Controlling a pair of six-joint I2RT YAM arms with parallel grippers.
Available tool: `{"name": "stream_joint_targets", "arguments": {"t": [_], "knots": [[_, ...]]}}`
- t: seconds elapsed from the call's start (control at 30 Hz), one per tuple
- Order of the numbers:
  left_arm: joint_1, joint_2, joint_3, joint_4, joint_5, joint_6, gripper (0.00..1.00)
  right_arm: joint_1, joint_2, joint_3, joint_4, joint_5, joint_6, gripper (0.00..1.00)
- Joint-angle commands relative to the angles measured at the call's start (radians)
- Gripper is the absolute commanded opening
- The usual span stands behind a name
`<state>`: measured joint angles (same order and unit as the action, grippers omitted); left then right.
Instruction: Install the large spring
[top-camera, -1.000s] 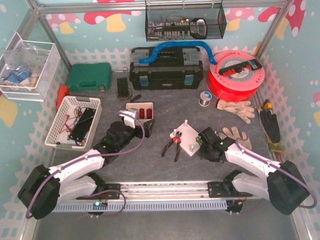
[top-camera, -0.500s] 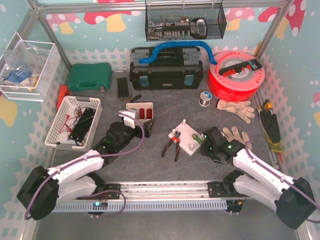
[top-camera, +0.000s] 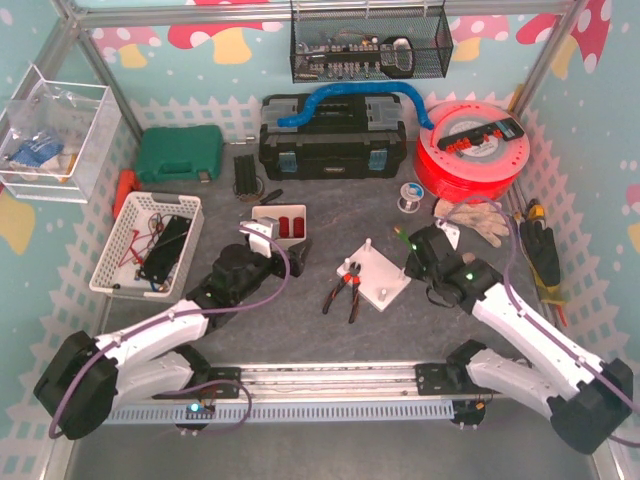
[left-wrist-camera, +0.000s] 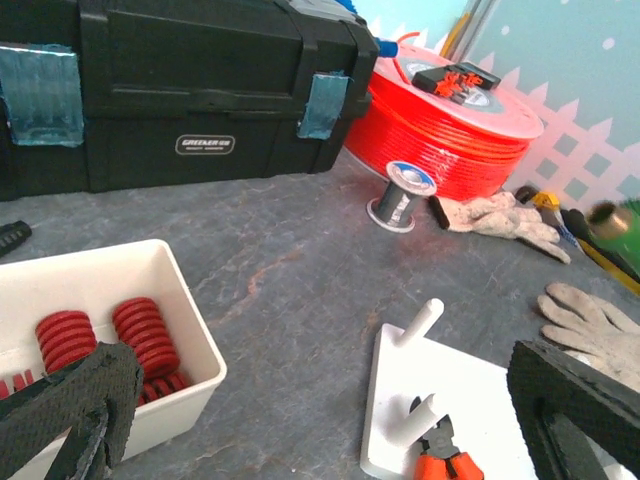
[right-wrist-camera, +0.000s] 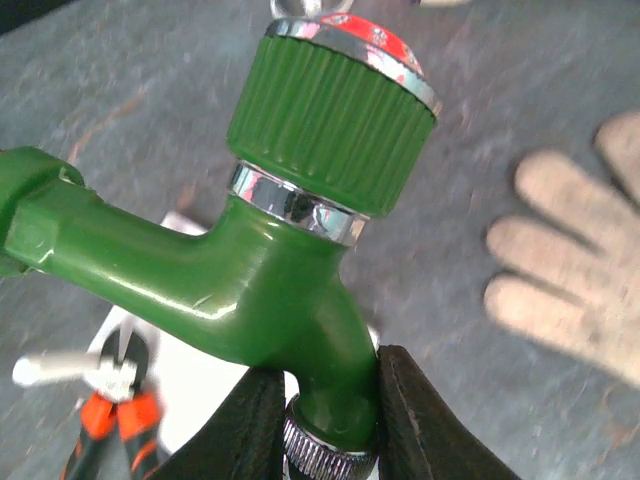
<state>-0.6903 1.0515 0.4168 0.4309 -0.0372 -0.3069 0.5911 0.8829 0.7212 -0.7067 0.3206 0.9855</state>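
The left tool (left-wrist-camera: 322, 400) is spread wide, its two black padded fingers (left-wrist-camera: 75, 400) at the bottom corners of the left wrist view with nothing between them. It hangs low over the grey counter (left-wrist-camera: 290, 270), between a white bin (left-wrist-camera: 180, 405) on its left and a white peg plate (left-wrist-camera: 470, 385) on its right. The red springs (left-wrist-camera: 145, 332) lie in the bin on their sides, two thick coils next to each other and smaller ones nearer the front wall. None sits on the plate, whose four white pegs (left-wrist-camera: 420, 322) are bare. Orange-handled pliers (left-wrist-camera: 446, 466) lie at the near edge of the plate.

The right tool (right-wrist-camera: 325, 425) is pinching a green tap (right-wrist-camera: 290, 270) by the narrow spout just above its knurled metal ring. The tap's ribbed green cap points away from the wrist camera. In the top view this tool is beside the far right corner of the plate, close to a pale work glove (right-wrist-camera: 565, 290) lying flat on the counter.

A black toolbox (left-wrist-camera: 190, 90) and a red filament spool (left-wrist-camera: 450, 135) stand along the back.
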Motion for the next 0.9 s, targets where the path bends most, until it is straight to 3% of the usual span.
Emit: {"name": "stream_joint_targets", "arguments": {"t": [0.0,0.27,0.43,0.67,0.87], "knots": [[-0.009,0.011,-0.008,0.013,0.021,0.003,0.98,-0.026,0.115,0.084,0.082,0.232,-0.155,0.03],[-0.012,0.032,-0.007,0.021,0.035,0.005,0.95,-0.307,0.322,0.060,0.426,0.065,-0.377,0.04],[-0.012,0.056,0.006,0.017,0.053,0.003,0.93,-0.407,0.494,0.039,0.566,-0.051,-0.408,0.07],[-0.015,0.075,0.016,0.013,0.075,0.008,0.88,-0.467,0.700,0.063,0.662,-0.136,-0.391,0.10],[-0.015,0.071,0.021,0.004,0.074,0.011,0.85,-0.476,0.788,0.086,0.646,-0.081,-0.344,0.27]]}}
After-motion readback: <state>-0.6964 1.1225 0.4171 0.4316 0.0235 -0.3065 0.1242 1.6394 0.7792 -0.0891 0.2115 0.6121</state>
